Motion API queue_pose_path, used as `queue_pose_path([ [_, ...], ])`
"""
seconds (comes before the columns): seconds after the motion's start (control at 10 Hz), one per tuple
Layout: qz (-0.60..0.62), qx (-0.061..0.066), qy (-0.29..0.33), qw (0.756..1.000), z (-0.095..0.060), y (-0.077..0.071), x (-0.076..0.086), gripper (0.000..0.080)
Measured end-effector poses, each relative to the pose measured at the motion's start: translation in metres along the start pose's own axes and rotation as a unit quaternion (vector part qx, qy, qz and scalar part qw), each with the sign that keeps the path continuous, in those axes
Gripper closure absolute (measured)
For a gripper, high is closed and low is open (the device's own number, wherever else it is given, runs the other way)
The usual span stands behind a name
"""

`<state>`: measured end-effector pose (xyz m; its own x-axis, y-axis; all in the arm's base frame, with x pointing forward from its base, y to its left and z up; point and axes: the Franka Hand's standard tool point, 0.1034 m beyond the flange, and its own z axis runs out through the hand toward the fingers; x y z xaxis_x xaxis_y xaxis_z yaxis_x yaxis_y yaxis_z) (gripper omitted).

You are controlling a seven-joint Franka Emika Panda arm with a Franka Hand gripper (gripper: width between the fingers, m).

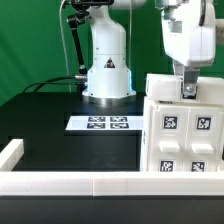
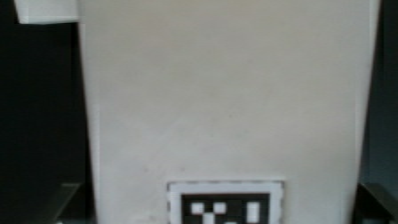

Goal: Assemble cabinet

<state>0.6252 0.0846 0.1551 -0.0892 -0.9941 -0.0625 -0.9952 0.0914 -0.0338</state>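
The cabinet (image 1: pixel 185 125) stands on the black desk (image 1: pixel 60 125) at the exterior view's right, a large white box of panels with square black-and-white tags on the faces turned to the camera. The pincer (image 1: pixel 188 90) comes down from above and meets the cabinet's top edge; it grips the white panel, but I cannot tell how far open it is. In the wrist view a white panel of the cabinet (image 2: pixel 214 100) fills nearly the whole picture, with one tag (image 2: pixel 228 203) low on it. The marker board (image 1: pixel 100 123) lies flat just beside the robot base (image 1: pixel 107 70). A low white rail (image 1: pixel 70 183) borders the desk's near edge.
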Motion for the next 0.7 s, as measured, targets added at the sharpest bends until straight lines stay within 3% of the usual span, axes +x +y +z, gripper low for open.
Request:
queue_pose_path([
  [0.3, 0.081, -0.003, -0.016, 0.997, 0.0, 0.0, -0.002, 0.0239],
  [0.4, 0.077, -0.003, -0.016, 0.997, 0.0, 0.0, -0.003, 0.0172],
  [0.5, 0.064, -0.002, -0.017, 0.998, -0.001, 0.0, -0.004, 0.0172],
  [0.6, 0.054, 0.001, -0.025, 0.998, -0.005, -0.001, -0.005, 0.0029],
  [0.7, 0.051, 0.006, -0.034, 0.998, -0.013, 0.0, -0.007, 0.0006],
])
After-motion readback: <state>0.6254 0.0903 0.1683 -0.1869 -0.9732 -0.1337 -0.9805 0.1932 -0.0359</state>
